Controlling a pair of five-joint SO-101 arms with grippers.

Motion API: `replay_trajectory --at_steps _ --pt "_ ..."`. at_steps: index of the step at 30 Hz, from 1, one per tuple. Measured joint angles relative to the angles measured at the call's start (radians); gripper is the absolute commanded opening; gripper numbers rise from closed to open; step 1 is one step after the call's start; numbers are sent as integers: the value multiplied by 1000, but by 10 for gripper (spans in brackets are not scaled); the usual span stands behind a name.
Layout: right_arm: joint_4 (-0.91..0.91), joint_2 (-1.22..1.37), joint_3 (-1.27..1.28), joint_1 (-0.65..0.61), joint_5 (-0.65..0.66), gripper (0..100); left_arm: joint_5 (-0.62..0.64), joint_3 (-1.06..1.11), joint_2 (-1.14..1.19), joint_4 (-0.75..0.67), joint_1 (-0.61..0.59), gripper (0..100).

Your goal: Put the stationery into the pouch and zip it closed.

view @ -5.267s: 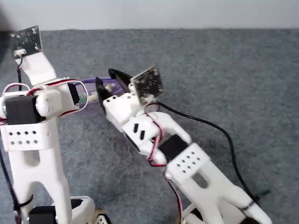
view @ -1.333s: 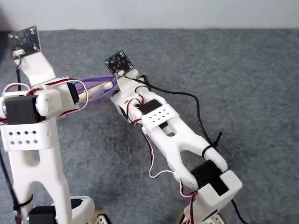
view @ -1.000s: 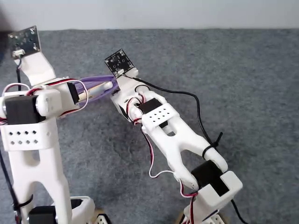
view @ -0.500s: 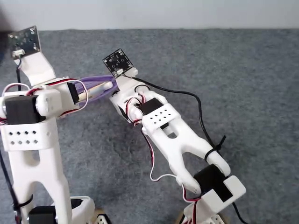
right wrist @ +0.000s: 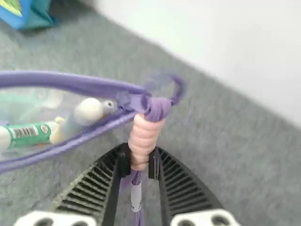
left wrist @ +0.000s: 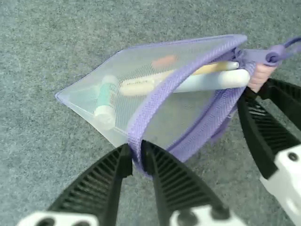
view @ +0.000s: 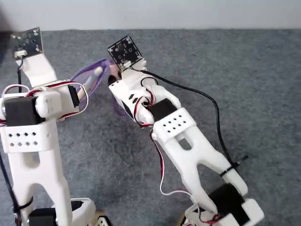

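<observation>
The pouch (left wrist: 141,94) is clear mesh with a purple zipper band, held off the grey carpet between both arms. Inside lie a green-labelled tube (left wrist: 104,101), a white marker (left wrist: 211,80) and other pens. My left gripper (left wrist: 136,157) is shut on the purple zipper band at one end. At the other end my right gripper (right wrist: 138,157) is shut on the pink ribbed zipper pull (right wrist: 141,134). The mouth gapes between the two zipper bands, with the marker lying in the gap. In the high view the pouch (view: 91,75) slants upward between the left arm (view: 47,101) and the right arm (view: 141,99).
Grey carpet (view: 244,70) covers the table to the right and at the back. A white wall runs along the far edge. A blue object (right wrist: 19,12) lies on the carpet beyond the pouch. A black cable (view: 211,108) trails along the right arm.
The right gripper, open beside the pouch five seconds ago, then shut on the pull; in the last half second it moved toward the back, raising and tilting that end of the pouch. Left arm kept still.
</observation>
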Motion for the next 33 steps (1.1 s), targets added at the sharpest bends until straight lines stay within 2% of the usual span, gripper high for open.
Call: replay_trajectory --at_steps 14,21,23,28,33 --pt "8 -140 110 0 26 8 -35 0 -52 6 0 12" --pt "-11 -71 230 0 26 12 -44 0 -55 6 0 12" --pt "-35 -17 250 -5 2 18 -46 0 -57 6 3 12" --pt "-57 38 250 -5 -78 118 -51 0 -64 6 2 12" --pt "-48 40 249 -5 -127 111 -46 0 -64 6 2 12"
